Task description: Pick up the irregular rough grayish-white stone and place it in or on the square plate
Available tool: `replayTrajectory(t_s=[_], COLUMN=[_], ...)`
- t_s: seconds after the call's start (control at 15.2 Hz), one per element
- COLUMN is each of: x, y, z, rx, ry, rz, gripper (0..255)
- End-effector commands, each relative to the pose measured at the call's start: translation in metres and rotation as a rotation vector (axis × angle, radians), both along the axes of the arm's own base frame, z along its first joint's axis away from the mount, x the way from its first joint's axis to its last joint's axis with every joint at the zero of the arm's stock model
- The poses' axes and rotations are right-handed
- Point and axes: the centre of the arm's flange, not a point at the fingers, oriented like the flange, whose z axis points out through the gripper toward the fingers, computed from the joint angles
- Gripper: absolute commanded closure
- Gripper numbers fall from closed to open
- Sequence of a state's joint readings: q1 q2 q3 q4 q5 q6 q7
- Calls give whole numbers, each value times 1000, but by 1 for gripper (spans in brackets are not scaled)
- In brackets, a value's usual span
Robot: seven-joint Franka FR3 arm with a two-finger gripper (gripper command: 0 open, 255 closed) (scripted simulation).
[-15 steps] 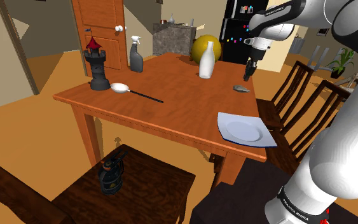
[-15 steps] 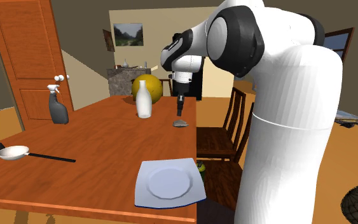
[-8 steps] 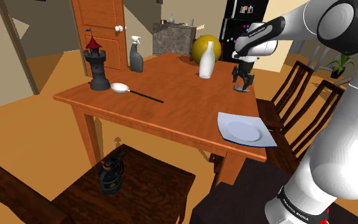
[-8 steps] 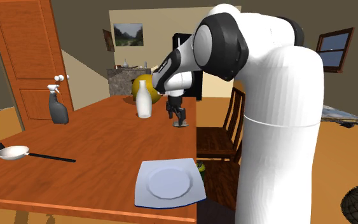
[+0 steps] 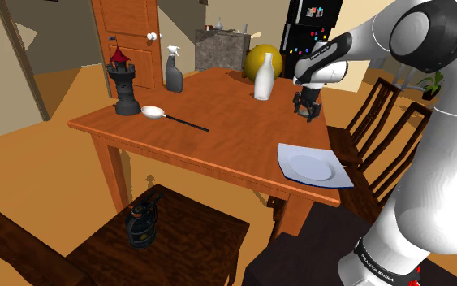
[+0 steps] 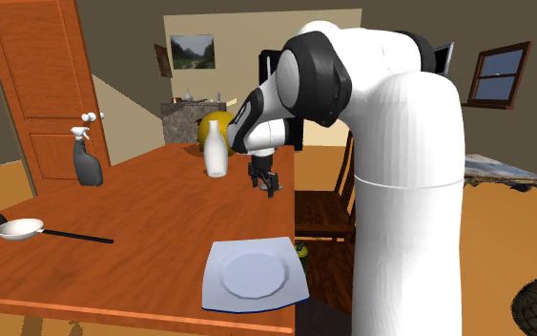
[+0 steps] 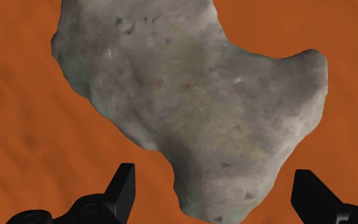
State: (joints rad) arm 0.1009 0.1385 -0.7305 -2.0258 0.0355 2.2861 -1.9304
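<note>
The rough grey stone (image 7: 196, 102) lies on the orange wooden table (image 5: 218, 138), near the right edge. My gripper (image 7: 217, 191) is down over it and open. Its two black fingertips (image 7: 123, 184) stand wide apart, either side of the stone's narrow end, without touching it. In the shoulder view the gripper (image 5: 306, 110) reaches the tabletop just right of the white bottle, and the hand hides most of the stone. The second exterior view has the gripper (image 6: 267, 184) low at the table's right edge. The pale blue square plate (image 5: 312, 166) (image 6: 252, 274) sits bare at the near corner.
A white bottle (image 5: 262, 79) stands close beside the gripper. Farther along the table are a grey spray bottle (image 5: 174, 69), a white pan with a black handle (image 5: 153, 112) and a black tower with a red roof (image 5: 123, 81). Dark wooden chairs (image 5: 381, 114) line the table's right side.
The arm has come down from above the stone to the tabletop. The fingers, nearly together a second ago, have spread wide around the stone.
</note>
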Motion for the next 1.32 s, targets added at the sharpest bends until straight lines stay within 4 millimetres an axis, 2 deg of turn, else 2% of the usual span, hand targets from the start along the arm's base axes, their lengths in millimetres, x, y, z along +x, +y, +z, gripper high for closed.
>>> replayTrajectory(t_s=[0.0, 0.33, 0.4, 0.99, 1.25], x=[0, 0, 0, 0, 0], y=[0, 0, 0, 0, 0], z=[-2, -2, -2, -2, 19], rx=[0, 0, 0, 0, 0], ry=[0, 0, 0, 0, 0], rz=[0, 0, 0, 0, 0], gripper=[0, 0, 255, 255, 255])
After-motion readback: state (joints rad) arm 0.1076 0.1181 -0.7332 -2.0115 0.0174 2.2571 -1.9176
